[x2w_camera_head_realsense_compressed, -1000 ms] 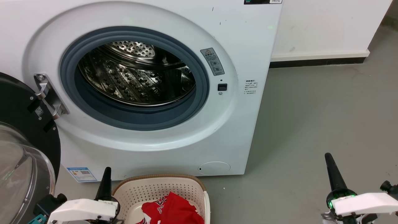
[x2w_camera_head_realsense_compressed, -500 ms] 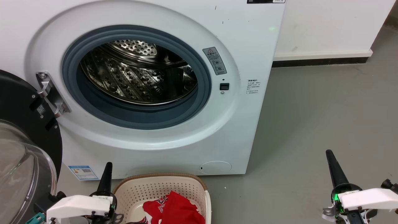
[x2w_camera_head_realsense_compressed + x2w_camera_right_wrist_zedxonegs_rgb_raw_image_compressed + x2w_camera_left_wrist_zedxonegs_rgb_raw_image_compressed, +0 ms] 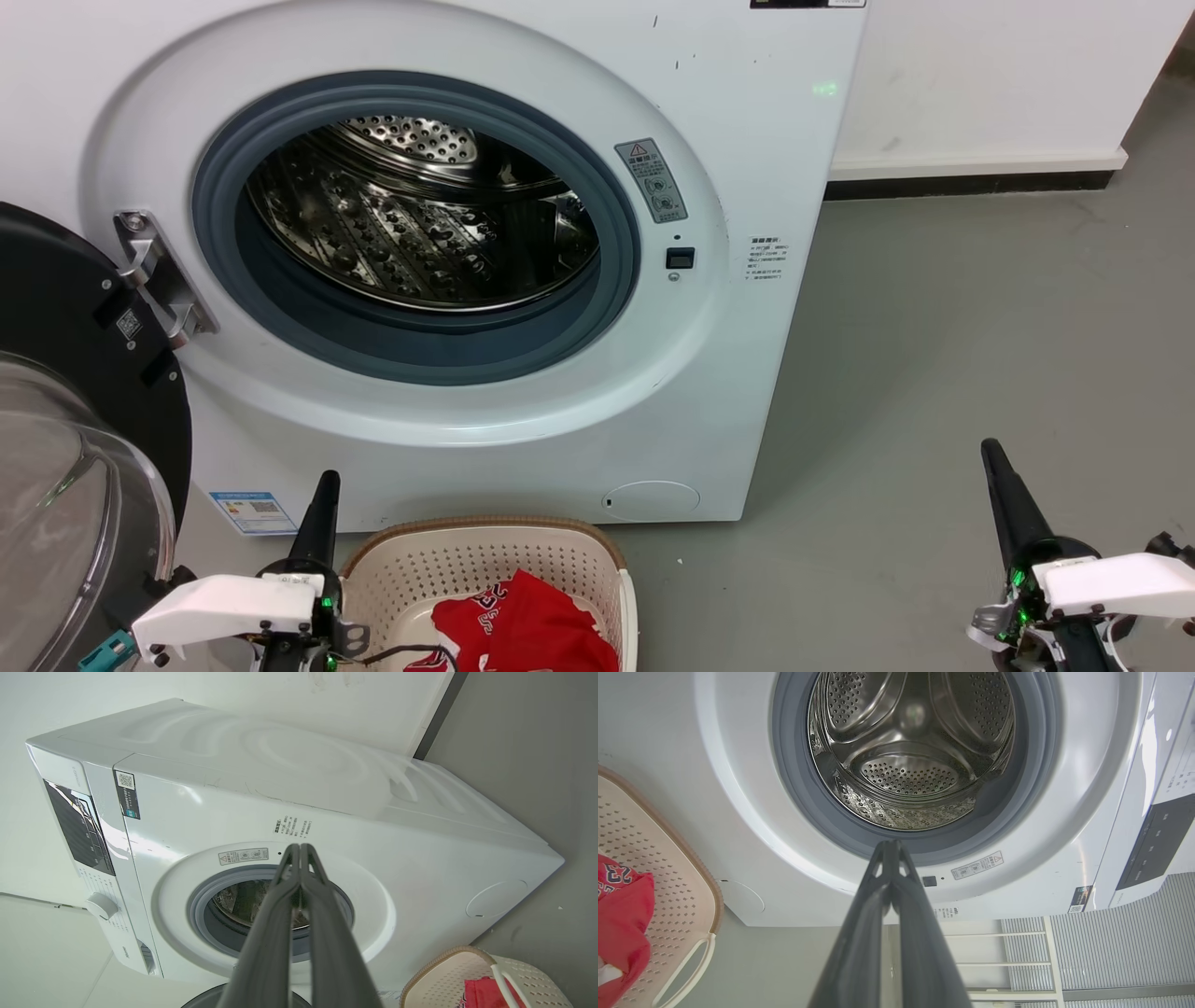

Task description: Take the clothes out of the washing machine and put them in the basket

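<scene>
Judging by its slack folds, the red jersey heaped in the basket is light, soft and limp; a pinch on a raised fold should lift it. My left fingers are pressed together, empty, just beside the basket's rim; my right fingers, likewise together, hang well apart over the floor. The drum of the washing machine shows me no cloth. Its open door crowds my left; rightward is roomy.

The basket and the red clothes in it are cut off by the head view's bottom edge. The door runs off the left edge. On the washing machine, the print on the stickers is too small to read.
</scene>
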You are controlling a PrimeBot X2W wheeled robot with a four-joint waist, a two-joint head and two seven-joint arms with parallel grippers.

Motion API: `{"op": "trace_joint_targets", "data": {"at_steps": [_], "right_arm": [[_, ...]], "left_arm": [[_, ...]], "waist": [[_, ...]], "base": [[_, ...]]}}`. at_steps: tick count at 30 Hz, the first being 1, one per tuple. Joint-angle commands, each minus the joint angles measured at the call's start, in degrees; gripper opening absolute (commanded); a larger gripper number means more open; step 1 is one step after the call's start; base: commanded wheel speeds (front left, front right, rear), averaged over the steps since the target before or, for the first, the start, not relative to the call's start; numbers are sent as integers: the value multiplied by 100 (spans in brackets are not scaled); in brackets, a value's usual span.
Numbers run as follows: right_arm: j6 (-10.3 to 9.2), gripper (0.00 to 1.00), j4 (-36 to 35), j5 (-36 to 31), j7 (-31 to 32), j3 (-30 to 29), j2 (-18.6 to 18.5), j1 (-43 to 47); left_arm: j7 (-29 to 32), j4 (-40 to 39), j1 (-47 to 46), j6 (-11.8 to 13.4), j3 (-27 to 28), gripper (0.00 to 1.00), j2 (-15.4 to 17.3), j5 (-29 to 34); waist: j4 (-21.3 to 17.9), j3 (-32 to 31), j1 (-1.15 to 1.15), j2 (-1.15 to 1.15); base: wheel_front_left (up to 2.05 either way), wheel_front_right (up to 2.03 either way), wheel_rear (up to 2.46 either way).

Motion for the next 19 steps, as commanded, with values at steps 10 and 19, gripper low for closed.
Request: {"op": "trace_joint_targets", "data": {"at_steps": [10, 19], "right_arm": [[-1, 0, 113, 589, 165, -87, 2, -234], [-2, 0, 192, 940, 261, -136, 15, -300]], "left_arm": [[150, 55, -204, -101, 49, 0, 14, -576], [231, 99, -263, -154, 74, 0, 14, -931]], "waist": [[34, 18, 0, 0], [60, 31, 0, 0]], "base": [[0, 0, 0], [0, 0, 0]]}}
